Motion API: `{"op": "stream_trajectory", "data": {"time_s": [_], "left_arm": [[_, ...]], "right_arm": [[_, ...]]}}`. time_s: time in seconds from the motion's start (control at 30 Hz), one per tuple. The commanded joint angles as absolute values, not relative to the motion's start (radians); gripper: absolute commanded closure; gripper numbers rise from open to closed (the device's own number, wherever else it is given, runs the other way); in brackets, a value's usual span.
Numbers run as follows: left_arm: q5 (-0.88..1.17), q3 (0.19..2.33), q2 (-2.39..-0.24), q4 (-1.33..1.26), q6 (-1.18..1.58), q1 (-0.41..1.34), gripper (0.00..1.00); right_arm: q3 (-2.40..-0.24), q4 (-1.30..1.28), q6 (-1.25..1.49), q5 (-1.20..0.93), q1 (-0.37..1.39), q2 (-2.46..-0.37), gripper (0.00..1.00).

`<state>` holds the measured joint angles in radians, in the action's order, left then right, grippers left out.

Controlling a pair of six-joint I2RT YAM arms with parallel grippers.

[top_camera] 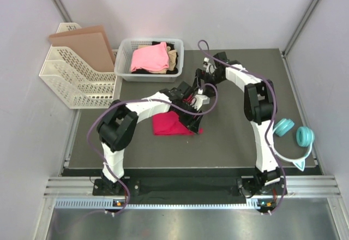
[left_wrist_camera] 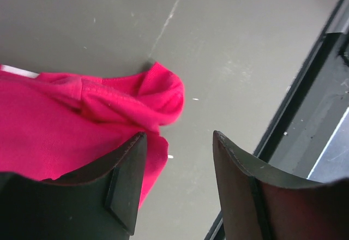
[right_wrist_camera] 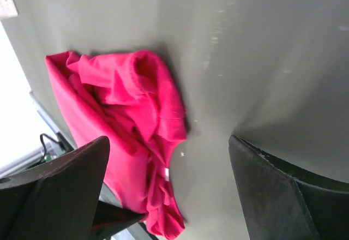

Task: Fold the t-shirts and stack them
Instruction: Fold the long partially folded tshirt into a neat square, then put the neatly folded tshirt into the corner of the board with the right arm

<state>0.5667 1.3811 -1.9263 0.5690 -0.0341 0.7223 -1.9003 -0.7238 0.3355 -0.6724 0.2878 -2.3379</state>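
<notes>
crimson t-shirt (top_camera: 170, 124) sits on the dark mat (top_camera: 234, 136), mid-table, slightly left of centre, on the near side of the mesh basket (top_camera: 124, 69). Partly folded: it lies flat but rumpled at the right end, with irregular creases and layers doubled over each other. The outline is roughly a wedge from above. In the left wrist view a rounded lobe with a ribbed hem sticks out at the right edge, could be a sleeve or a collar. There's a small white sliver at the cloth's left edge, can't tell what it is.

left gripper (left_wrist_camera: 177, 183): jaws spread, the shirt's edge and bare mat in the gap. One finger (left_wrist_camera: 122, 188) overlaps the shirt's edge in view, contact unclear.

right gripper (right_wrist_camera: 169, 161): jaws spread wide, looking down on the shirt, gripping nothing. From above it is just far of the shirt, close to the left gripper.

The basket at far left-centre holds the pink t-shirt (top_camera: 149, 58) on top, with the tan t-shirt (top_camera: 173, 60) and the black t-shirt (top_camera: 175, 48) showing at its right side.

File rack (top_camera: 73, 84) is at far left. Teal headphones (top_camera: 294, 133) are at the right edge of the mat.
</notes>
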Motion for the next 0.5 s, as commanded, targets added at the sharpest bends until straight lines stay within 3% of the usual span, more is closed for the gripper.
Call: {"op": "stream_trajectory", "data": {"time_s": [0.0,0.47], "left_arm": [[0.588,1.404,-1.977,0.528,-0.012,0.727,0.44],[0.6,1.477,-2.017,0.577,-0.026,0.726,0.45]], "right_arm": [[-1.924,-0.718,0.288,-0.69,0.353,-2.394,0.09],[-1.661,-0.513,0.362,-0.752,0.439,-2.335,0.1]]}}
